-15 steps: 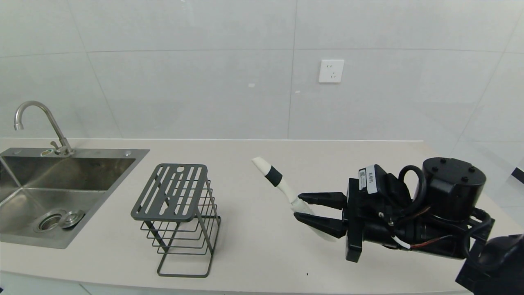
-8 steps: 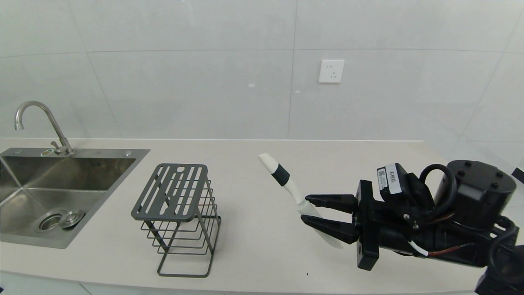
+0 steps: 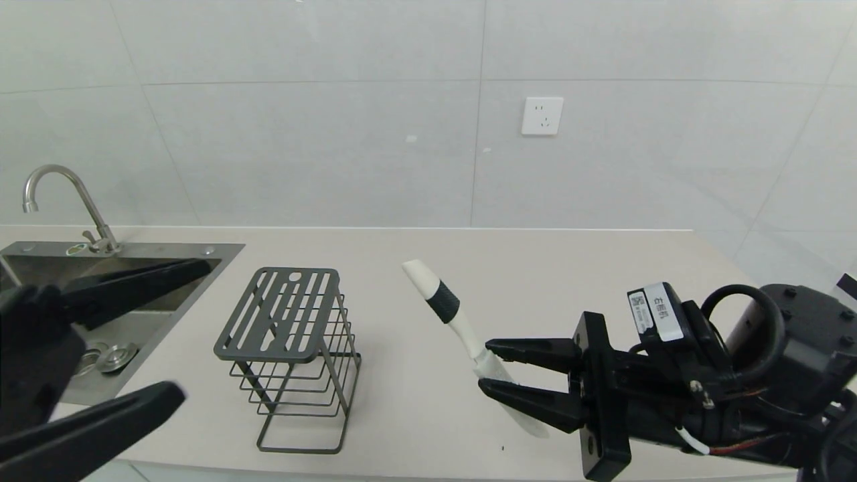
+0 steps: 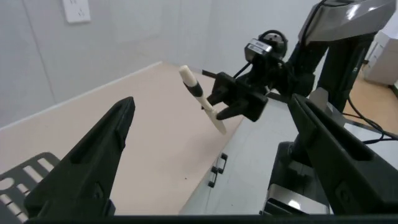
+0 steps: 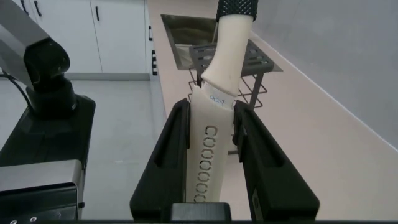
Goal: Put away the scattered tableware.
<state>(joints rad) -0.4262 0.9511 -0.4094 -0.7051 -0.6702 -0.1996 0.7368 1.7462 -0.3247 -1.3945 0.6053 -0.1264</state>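
Two-fingered, clamping the knife (image 3: 460, 327) by its white blade with the right gripper (image 3: 485, 365) at the lower right of the frame, black-banded handle slanting up toward the centre. Holding the left gripper (image 3: 194, 328) spread wide, with nothing in it, at the lower left, overlapping the sink (image 3: 134, 246). Leaving the dark wire rack (image 3: 284, 314) standing upright on the counter (image 3: 402, 395) between both grippers, apart from the knife
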